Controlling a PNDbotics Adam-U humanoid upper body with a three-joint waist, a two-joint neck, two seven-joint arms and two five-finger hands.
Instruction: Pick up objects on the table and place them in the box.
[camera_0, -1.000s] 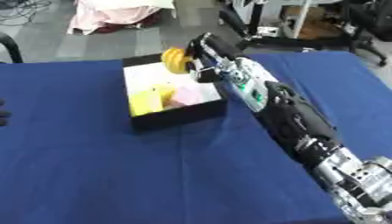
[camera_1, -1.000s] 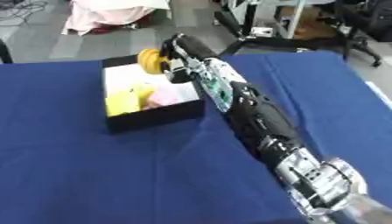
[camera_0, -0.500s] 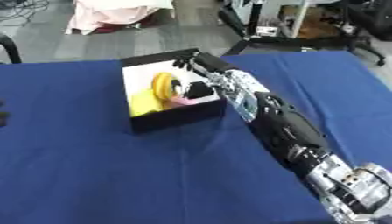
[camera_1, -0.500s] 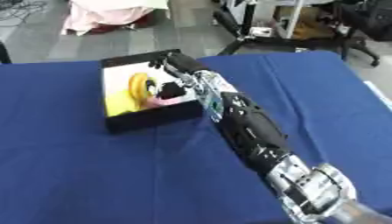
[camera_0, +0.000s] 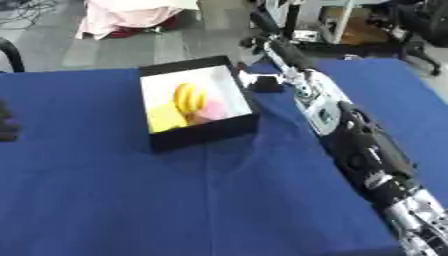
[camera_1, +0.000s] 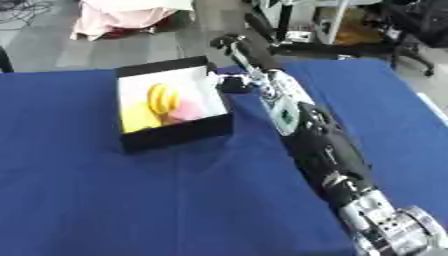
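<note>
box (camera_0: 199, 132) is holding yellow and pink objects; right hand (camera_1: 234, 47) is reaching beyond it, fingers unclear; blue surface (camera_0: 131, 200) is showing nothing left.

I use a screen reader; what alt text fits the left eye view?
A black box on a blue table holds a yellow rounded object, a yellow block and something pink. The robot's right arm reaches past the box's far right corner.
</note>
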